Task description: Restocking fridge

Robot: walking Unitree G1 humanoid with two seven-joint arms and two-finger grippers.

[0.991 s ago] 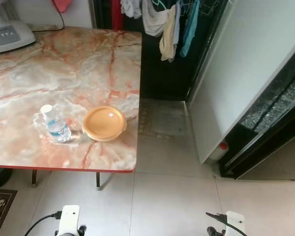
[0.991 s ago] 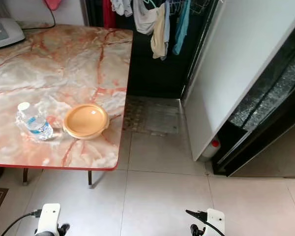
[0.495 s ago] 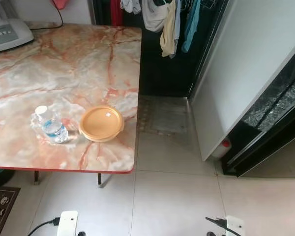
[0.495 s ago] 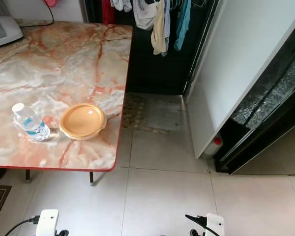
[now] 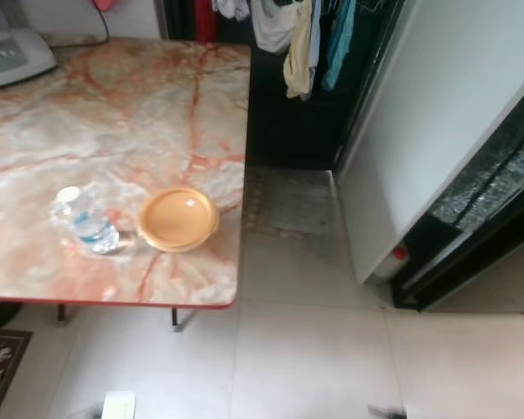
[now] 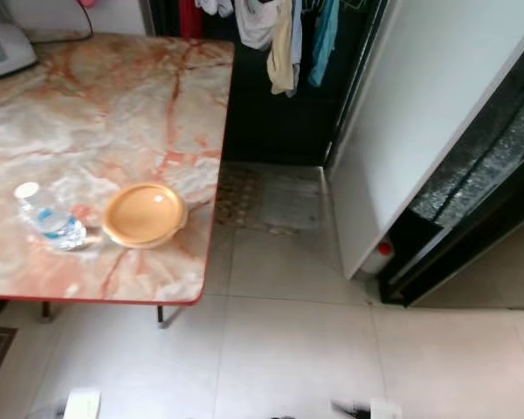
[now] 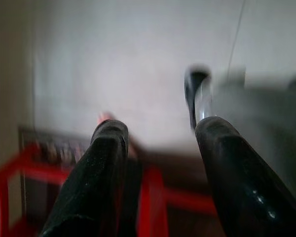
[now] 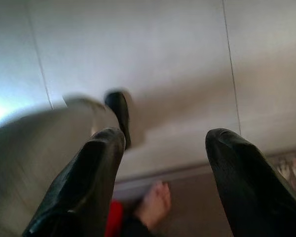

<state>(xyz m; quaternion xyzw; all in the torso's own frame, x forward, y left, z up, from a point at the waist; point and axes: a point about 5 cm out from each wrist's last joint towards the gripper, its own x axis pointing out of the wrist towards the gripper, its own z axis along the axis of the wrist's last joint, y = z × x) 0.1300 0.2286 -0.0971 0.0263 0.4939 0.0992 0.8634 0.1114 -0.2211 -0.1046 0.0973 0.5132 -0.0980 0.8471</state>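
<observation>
Two items wait on table (image 5: 113, 113): bottle (image 5: 87, 223), bowl (image 5: 178, 218) | step: approach | left gripper (image 7: 158, 143), right gripper (image 8: 163, 148) spread, empty | next: reach bottle

The water bottle's (image 5: 87, 225) blue label is too blurred to read.

One water bottle (image 5: 86, 225), one orange lidded bowl (image 5: 177, 219), one marble table (image 5: 113, 113), one floor mat (image 5: 290, 203).

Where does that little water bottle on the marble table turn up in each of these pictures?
Left eye view: water bottle near the table's front edge, left of the orange bowl.
Right eye view: same spot, bottle at far left.
Wrist views: floor beyond each gripper's fingers, not the bottle.
Shared landmark: the orange bowl.
</observation>
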